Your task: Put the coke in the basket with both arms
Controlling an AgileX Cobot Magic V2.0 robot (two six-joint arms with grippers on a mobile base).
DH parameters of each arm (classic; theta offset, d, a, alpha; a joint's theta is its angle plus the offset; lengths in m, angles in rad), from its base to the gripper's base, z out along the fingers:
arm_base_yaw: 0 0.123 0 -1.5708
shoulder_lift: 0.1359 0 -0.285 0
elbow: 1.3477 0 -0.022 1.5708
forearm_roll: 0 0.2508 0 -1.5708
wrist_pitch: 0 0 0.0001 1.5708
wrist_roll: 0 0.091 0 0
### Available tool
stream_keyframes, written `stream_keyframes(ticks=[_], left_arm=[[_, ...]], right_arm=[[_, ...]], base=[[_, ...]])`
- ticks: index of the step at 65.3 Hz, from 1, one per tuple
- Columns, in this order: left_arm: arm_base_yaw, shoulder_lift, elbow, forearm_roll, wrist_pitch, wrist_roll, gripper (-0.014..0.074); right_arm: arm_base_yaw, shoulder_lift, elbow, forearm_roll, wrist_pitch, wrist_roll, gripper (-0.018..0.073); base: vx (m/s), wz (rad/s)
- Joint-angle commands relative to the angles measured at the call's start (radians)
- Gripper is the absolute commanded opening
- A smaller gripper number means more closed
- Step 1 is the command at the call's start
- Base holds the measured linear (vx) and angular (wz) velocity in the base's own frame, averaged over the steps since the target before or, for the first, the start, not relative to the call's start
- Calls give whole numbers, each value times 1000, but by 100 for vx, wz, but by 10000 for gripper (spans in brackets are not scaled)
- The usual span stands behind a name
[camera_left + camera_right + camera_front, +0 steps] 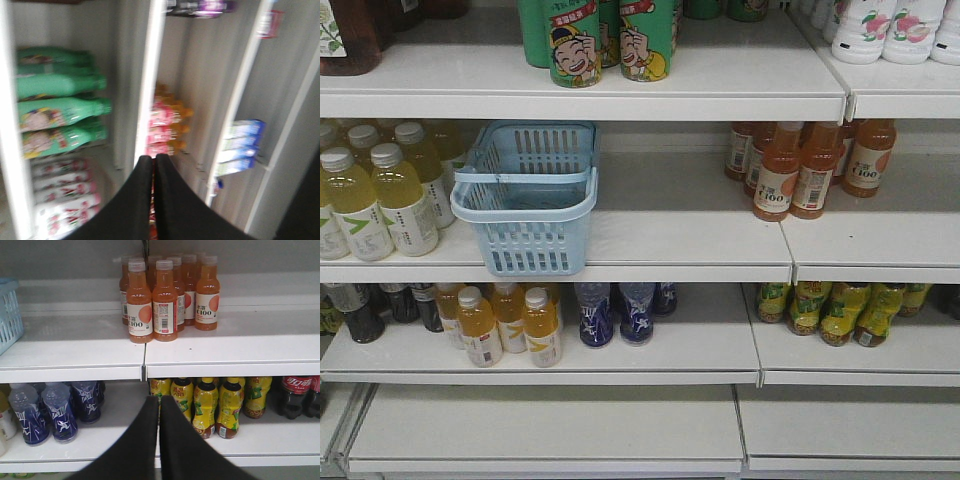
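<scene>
While a slotted, pale blue plastic basket [532, 245] sits on the smooth white middle shelf [680, 235], at nine o'clock from frame centre, the left gripper [152, 159] and right gripper [159, 400], tapered matte-black wedges, each have their fingers pressed together. Orange C100 bottles [152, 305] stand at twelve o'clock from the right gripper.

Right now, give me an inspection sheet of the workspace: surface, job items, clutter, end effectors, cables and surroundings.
Surface: white shelves, partly bare.
Job's things: basket at the middle shelf's front edge, nothing visible inside; red coke bottle on the lower shelf, at the right wrist view's right edge.
Clutter: orange bottles right of basket, apart; pale yellow bottles at its left; dark cola bottles on a lower shelf.
End effectors: left end effector shut; right end effector shut; nothing held.
Cables: nothing seen.
Surroundings: stocked shelves above and below; left wrist view blurred.
</scene>
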Motion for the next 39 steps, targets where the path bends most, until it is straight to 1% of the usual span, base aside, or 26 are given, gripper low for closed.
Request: stream_keyframes(ticks=[1, 7, 15, 21, 30, 36, 39], left_arm=[[-2, 33, -92, -9, -8, 66, -6], [-2, 89, -165, -9, 8, 87, -6], [-2, 197, -276, -10, 40, 190, -8], [-2, 289, -364, -11, 84, 243, -8], [-2, 444, -476, -16, 184, 414, -8], [-2, 531, -514, -59, 239, 508, -8], [-2, 569, -517, -86, 241, 575, -8]], right_arm=[[-5, -18, 10, -14, -73, -9, -6], [-5, -18, 10, -14, -73, -9, -6], [-5, -18, 10, -14, -73, -9, -6], [-5, -18, 10, -14, -73, -9, -6], [-5, -18, 10, -14, -73, -9, -6], [-5, -18, 10, -14, -73, -9, -6], [-5, -18, 10, -14, -73, -9, -6]], base=[[0, 0], [0, 0], [0, 0], [0, 0], [0, 0], [0, 0], [0, 0]])
